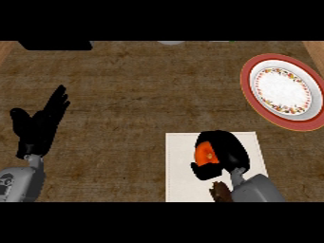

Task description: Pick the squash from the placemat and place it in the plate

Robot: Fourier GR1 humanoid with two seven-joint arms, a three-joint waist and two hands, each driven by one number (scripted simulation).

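Observation:
An orange squash (205, 153) lies on the white placemat (182, 166) at the lower middle of the head view. My right hand (224, 151) covers it, fingers and thumb curled round it so that only an orange patch shows. A separate brown thing lies on the placemat beside the right wrist. The plate (285, 91), white with a red rim and a flowered band, lies at the upper right, apart from the placemat. My left hand (39, 122) rests open at the left, fingers up, holding nothing.
The counter's top (136, 95) is brown and mottled, with wooden edges at the far left and upper right. A black object (55, 45) and a pale round thing (170, 42) show at the far edge.

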